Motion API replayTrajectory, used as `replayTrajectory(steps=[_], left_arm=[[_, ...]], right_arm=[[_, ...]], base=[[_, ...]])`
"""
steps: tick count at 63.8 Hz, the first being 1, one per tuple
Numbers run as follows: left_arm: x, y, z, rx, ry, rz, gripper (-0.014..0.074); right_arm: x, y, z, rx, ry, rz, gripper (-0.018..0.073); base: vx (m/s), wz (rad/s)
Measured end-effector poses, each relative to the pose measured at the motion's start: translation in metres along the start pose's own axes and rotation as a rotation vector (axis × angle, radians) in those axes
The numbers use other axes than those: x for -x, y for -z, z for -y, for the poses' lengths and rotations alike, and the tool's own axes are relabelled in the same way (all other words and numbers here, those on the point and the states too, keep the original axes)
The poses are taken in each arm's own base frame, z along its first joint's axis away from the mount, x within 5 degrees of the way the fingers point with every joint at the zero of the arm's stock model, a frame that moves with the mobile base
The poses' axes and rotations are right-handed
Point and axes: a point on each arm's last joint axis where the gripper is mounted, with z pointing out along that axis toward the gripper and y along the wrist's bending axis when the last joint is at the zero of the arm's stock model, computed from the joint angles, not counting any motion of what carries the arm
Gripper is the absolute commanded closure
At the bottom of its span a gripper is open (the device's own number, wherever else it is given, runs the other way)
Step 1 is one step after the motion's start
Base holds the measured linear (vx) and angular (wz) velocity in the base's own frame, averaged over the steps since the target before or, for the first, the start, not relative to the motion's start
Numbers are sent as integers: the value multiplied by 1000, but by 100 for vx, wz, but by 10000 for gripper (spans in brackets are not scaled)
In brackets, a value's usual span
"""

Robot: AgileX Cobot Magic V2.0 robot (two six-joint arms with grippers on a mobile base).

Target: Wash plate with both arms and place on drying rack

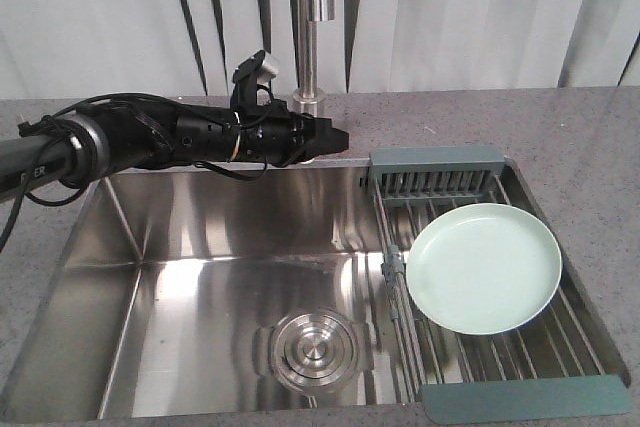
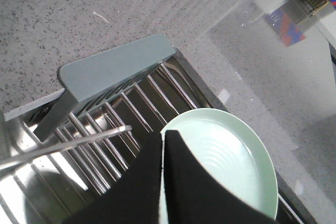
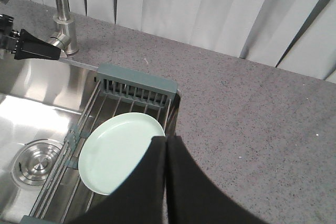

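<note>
Plate (image 1: 484, 267) lay flat on drying rack (image 1: 436, 164) rods, both grippers, left (image 2: 163, 182) and right (image 3: 166, 182), pressed closed on nothing; best to part the fingers before approaching its rim from opposite sides.

Glossy plate (image 1: 484, 267), brushed-steel sink (image 1: 200, 277), speckled countertop (image 1: 580, 137).

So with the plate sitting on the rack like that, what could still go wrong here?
The round pale mint-green plate lies nearly flat across the steel rods of the grey-blue drying rack, not in the slotted compartment, so water may pool on it. Its left edge sits at the rack's sink-side rail, so a nudge might tip it into the steel sink. The left gripper is near the chrome tap.
</note>
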Motion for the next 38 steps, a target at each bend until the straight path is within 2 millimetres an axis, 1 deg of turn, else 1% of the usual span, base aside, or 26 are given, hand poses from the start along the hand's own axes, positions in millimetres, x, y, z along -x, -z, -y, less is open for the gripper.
replayTrajectory(steps=[24, 32, 38], left_arm=[[-15, -15, -24, 40, 41, -30, 603], [-10, -18, -25, 46, 34, -9, 603], [-4, -19, -22, 39, 9, 0, 603]], right_arm=[[0, 0, 0, 2, 0, -5, 568], [0, 0, 0, 2, 0, -5, 567], [0, 0, 0, 2, 0, -5, 567]], base=[[0, 0], [0, 0], [0, 0]])
